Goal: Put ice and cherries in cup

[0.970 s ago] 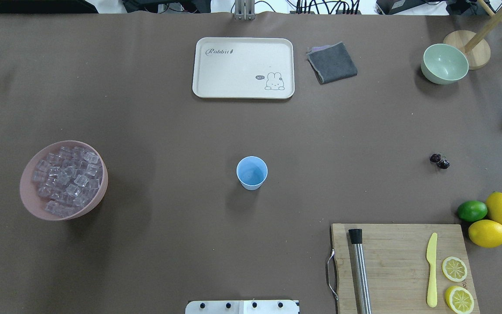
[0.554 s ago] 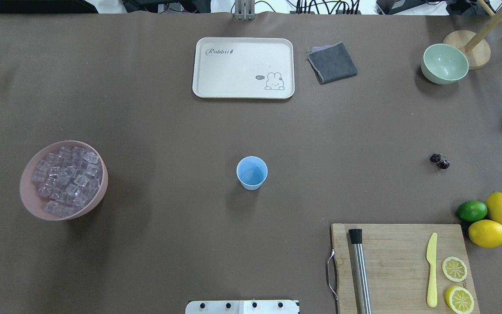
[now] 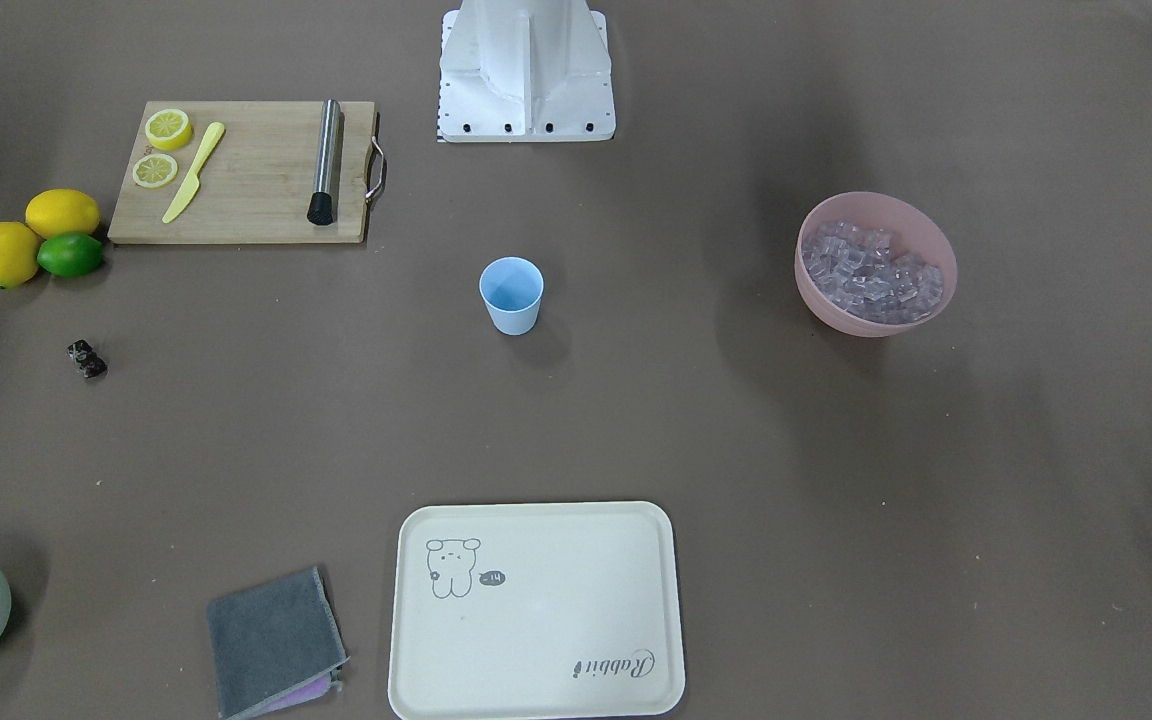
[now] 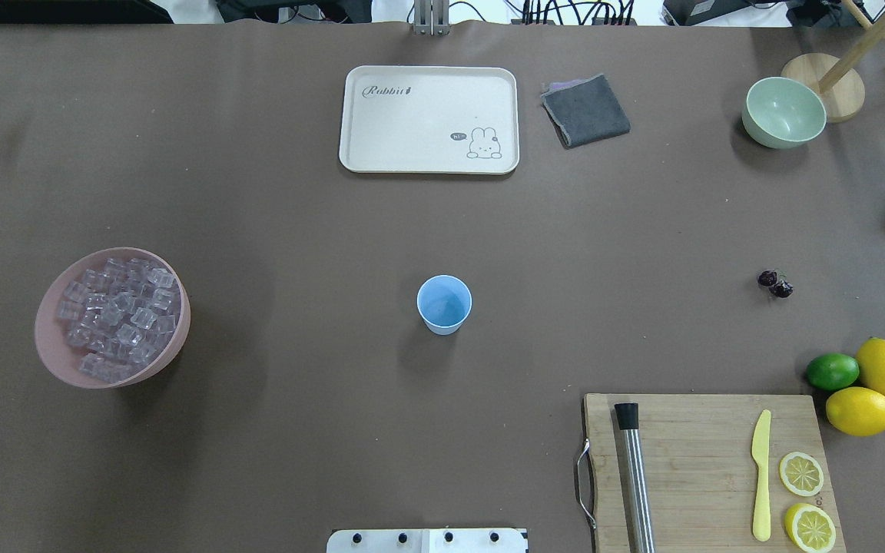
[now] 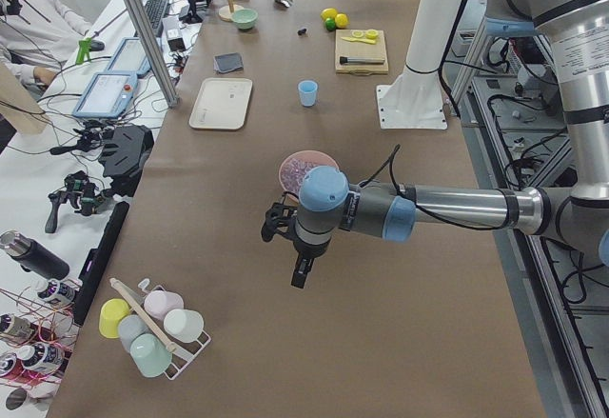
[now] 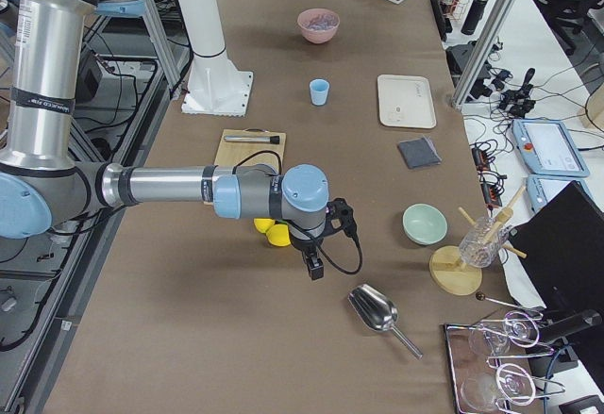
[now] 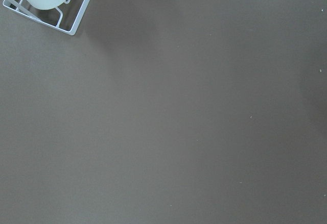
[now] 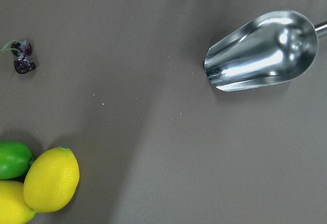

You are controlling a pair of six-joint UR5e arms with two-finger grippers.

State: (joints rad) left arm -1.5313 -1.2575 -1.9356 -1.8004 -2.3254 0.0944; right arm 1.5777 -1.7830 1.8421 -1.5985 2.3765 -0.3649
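Table (image 4: 273, 461) in brown carries everything, and above its ends the left tool (image 5: 299, 278) and right tool (image 6: 314, 269) point downward; jaws wide or narrow, I cannot tell. In the overhead view the pink bowl (image 4: 46, 338), heaped with clear glassy ice (image 4: 116, 319), sits at 9 o'clock from the cup (image 4: 443, 304), a plain light blue tumbler upright near the table's middle, long axis vertical, mouth up. Cherries (image 4: 775, 283), a tiny glossy dark pair strung along the 10-to-4 line, lie at 3 o'clock from the cup, well apart.
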